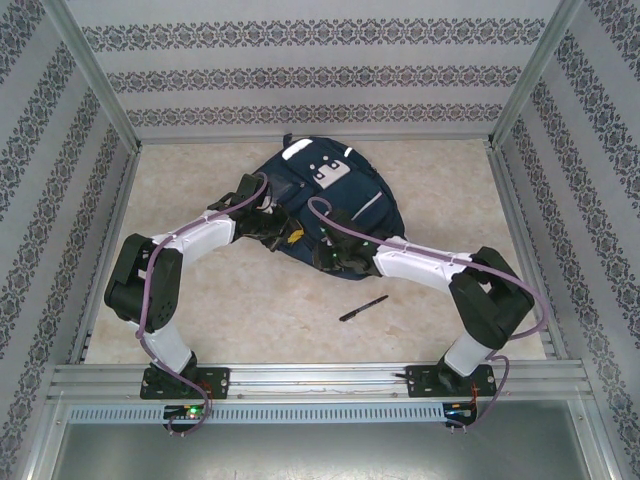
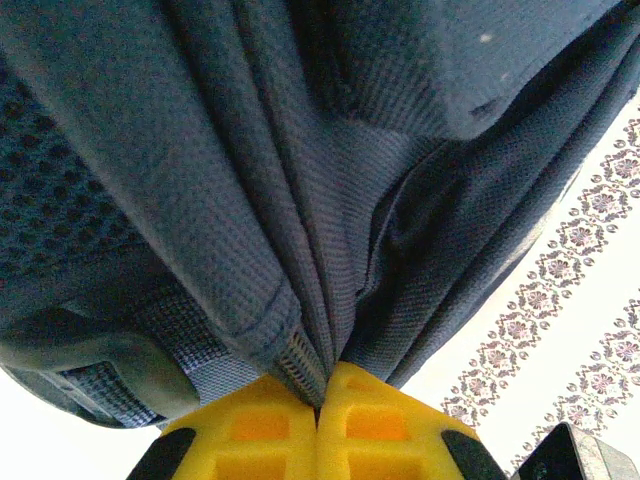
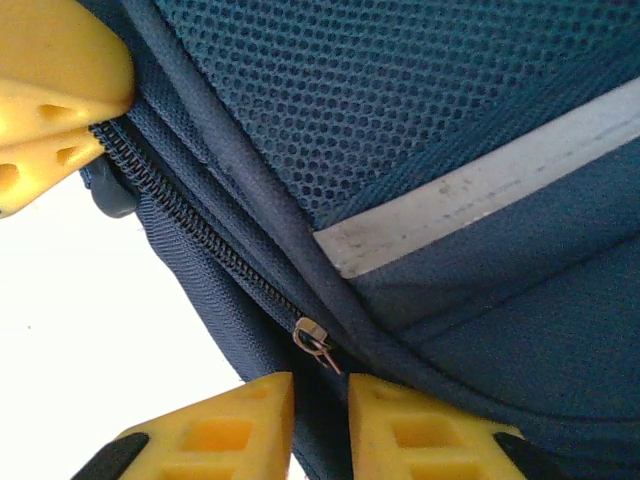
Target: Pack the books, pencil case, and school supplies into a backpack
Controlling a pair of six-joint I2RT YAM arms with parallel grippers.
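table (image 1: 250, 310): pale marbled surface, walled on three sides by striped, patterned panels.

backpack (image 1: 335, 185): large navy-blue fabric bag with white patches and thin white trim, lying at the centre-rear of the table with its near edge under both grippers. in the left wrist view its fabric (image 2: 350, 150) hangs in gathered folds above the fingers; in the right wrist view a mesh panel, a white stripe (image 3: 480, 195) and a zipper track (image 3: 200, 235) along the bag's edge lie close to the lens.

left arm (image 1: 190, 245) and right arm (image 1: 425, 265): white-sleeved, each reaching inward from its base at the near rail to meet at the bag's near edge.

left gripper (image 1: 283, 236): on the bag's near-left edge. its yellow fingers (image 2: 260, 425) are clenched together, pinching a bunched fold of backpack fabric between their tips.

right gripper (image 1: 332, 256): on the bag's near edge, just beside the left gripper. its yellow fingers (image 3: 240, 425) are drawn in on the bag's zipper-side edge, navy fabric filling the narrow gap between them.

pen (image 1: 363, 308): slim, black, lying loose and slanted on the bare table, near the right arm and apart from the backpack.

zipper pull (image 3: 315, 345): small metal tab, just above the right gripper's fingertips.
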